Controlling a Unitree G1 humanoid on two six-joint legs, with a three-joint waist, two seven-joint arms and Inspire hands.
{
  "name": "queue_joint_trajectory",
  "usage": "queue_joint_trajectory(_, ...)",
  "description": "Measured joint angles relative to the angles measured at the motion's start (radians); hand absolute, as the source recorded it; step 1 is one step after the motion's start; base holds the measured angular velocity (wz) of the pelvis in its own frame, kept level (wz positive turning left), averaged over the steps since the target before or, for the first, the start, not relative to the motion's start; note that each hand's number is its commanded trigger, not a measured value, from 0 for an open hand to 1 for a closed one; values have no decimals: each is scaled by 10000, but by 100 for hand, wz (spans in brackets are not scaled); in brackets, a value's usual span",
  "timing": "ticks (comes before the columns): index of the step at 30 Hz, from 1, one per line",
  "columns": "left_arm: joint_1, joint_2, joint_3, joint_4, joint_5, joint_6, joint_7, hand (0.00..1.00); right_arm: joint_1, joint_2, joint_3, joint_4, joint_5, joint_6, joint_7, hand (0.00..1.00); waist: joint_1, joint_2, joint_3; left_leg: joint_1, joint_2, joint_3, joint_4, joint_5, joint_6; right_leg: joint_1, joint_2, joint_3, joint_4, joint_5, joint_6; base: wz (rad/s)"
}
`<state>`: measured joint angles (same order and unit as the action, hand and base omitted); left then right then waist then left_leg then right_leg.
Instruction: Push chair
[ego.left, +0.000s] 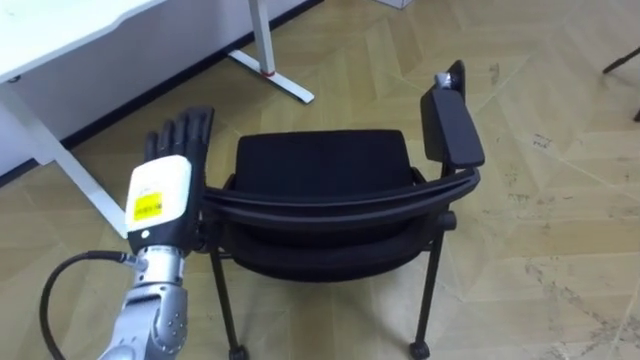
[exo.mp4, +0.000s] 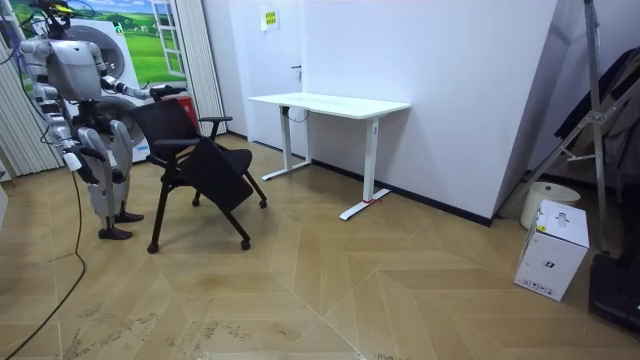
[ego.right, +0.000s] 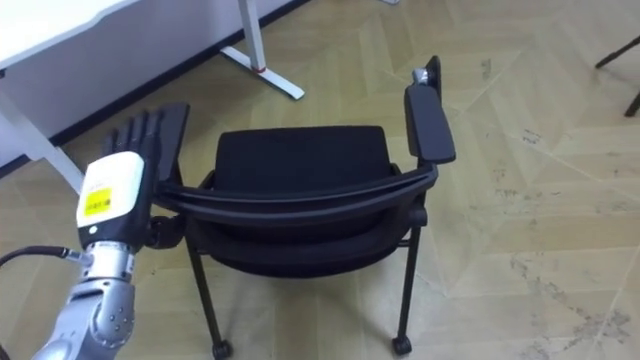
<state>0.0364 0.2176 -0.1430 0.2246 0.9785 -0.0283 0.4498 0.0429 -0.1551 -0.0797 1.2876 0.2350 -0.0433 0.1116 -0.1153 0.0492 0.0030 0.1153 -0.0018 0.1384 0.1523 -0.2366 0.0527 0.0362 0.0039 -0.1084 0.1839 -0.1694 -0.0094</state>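
— Where is the chair sitting?

— The black chair (ego.left: 320, 165) is filling the middle of the left eye view, seen from behind and above. Its curved backrest is running across the lower middle and its seat is facing the top of the frame. In the room view it is standing at the upper left on the wooden floor (exo.mp4: 330, 300), between the robot and the white desk (exo.mp4: 330, 103).

— What is the left hand doing?

— The left hand (ego.left: 165, 185) is coming in from the lower left, back upward. Its fingers (ego.left: 185, 130) are lying straight and pointing toward the top of the frame. It is moving flat just above the left end of the backrest, over the armrest on that side, and is not curling round anything.

— And the right hand?

— The right hand (exo.mp4: 72, 158) is hanging low beside the robot's body at the room view's left, apart from the chair. It is too small there, so I cannot tell its state.

— Anything else?

— The right armrest (ego.left: 452, 125) is showing at the upper right of the chair, and a white box (exo.mp4: 552, 250) is standing at the room view's right.
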Motion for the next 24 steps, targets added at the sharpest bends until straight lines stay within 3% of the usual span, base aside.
queue_joint_trajectory(3,0,7,-70,-14,-1,0,-8,0,-3,-1,19,-1,2,-12,2,0,-26,4,0,-3,5,0,-3,1,-1,1,-2,2,-17,1,-1,0)
queue_joint_trajectory(10,117,356,-374,-212,595,3,-222,0,-18,-54,177,20,4,-26,82,0,0,62,-1,53,52,159,-16,3,-5,96,19,156,-224,82,-37,-7)
queue_joint_trajectory(24,216,384,-780,-179,842,15,-772,0,-60,-70,204,75,123,-108,160,0,-197,87,56,187,70,264,-26,3,-5,154,139,441,-324,115,-39,-6)
